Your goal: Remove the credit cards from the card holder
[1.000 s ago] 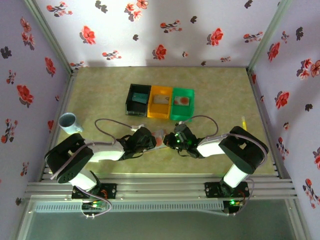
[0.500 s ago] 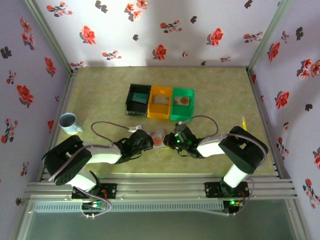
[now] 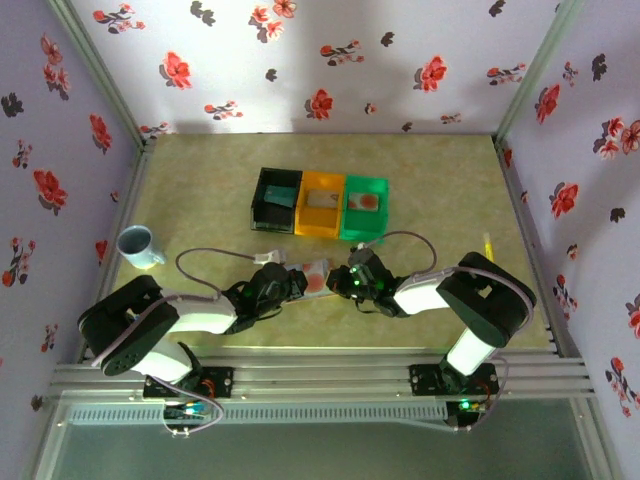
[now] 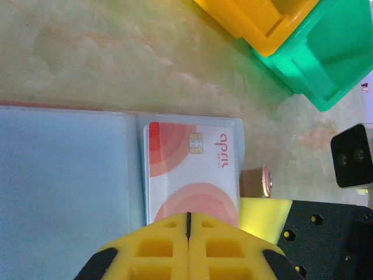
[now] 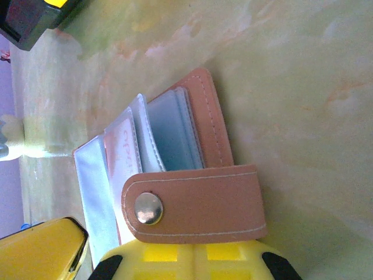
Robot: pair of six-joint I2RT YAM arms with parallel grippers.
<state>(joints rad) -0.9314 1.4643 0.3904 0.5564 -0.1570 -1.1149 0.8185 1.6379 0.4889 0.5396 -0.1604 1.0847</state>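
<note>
The card holder (image 4: 64,169) lies open on the table, blue-grey sleeves up, between the two grippers (image 3: 316,275). A pale credit card (image 4: 192,169) with orange-red circles sits in its right sleeve. My left gripper (image 4: 187,217) is shut just above the card's near edge, yellow fingertips pressed together. My right gripper (image 5: 195,248) is shut on the holder's brownish-pink clasp tab (image 5: 198,201), snap button showing. The same card's edge (image 5: 123,157) peeks from a sleeve there. In the top view the left gripper (image 3: 296,280) and right gripper (image 3: 338,280) face each other across the holder.
Black (image 3: 276,200), orange (image 3: 320,205) and green (image 3: 364,207) bins stand in a row just behind the grippers; the orange (image 4: 256,17) and green (image 4: 326,52) bins are close beyond the holder. A blue mug (image 3: 138,247) stands at the left edge.
The left gripper's jaws have closed just above the card's edge, and the left wrist has drawn slightly left and toward the near edge. The right arm has stayed still on the holder.
</note>
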